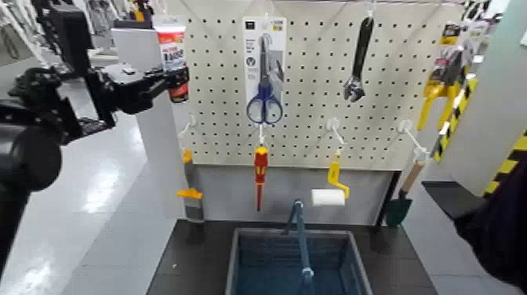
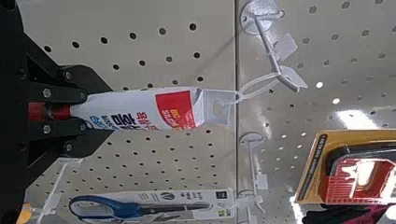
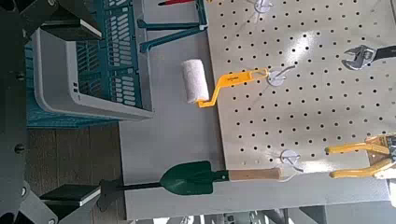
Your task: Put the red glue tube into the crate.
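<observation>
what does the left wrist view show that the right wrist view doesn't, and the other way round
Only the left wrist view: the red glue tube, clamped at one end by the left gripper and tied to a hook at the other; blue-handled scissors.
Only the right wrist view: the crate, paint roller, trowel, wrench and open right gripper.
Both: pegboard and hooks.
</observation>
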Controlling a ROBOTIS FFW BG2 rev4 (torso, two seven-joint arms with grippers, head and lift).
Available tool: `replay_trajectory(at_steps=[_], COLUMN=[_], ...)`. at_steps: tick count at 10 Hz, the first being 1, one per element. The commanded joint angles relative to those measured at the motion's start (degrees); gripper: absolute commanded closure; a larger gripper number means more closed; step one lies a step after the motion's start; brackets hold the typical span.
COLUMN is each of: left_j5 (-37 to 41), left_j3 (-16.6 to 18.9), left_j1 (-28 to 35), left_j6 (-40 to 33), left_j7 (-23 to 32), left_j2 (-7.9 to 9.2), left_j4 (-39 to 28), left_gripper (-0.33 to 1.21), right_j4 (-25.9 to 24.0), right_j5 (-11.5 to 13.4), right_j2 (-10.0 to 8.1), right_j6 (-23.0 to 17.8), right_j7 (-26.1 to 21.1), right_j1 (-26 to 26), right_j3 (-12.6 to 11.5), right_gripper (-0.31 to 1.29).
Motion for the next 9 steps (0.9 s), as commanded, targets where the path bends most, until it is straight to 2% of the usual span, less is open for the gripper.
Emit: replay_trajectory(at_steps=[1,4,9], left_j5=[-0.02,0.24,4.55], left_j3=[0.45,1.06,-0.17], left_j1=[-0.12,-0.12,-0.12], left_j6=[-0.32,-0.32,3.28], left_j7=[0.10,0.36,2.83], left_j2=[0.01,0.01,-0.51], left_j4=[-0.36,-2.29,-11.70], left_gripper=[1.19,1.19,1.19], right_j4=[0.04,0.04,0.13], right_j5=[-0.01,-0.01,-0.01], right_j2=[8.09,8.00,8.00], right_j6=[0.09,0.18,0.53], right_j7=[0.00,0.00,0.00], right_j1=[0.00,0.00,-0.09], right_j3=[0.00,0.00,-0.18], right_gripper=[0.14,0.14,0.14])
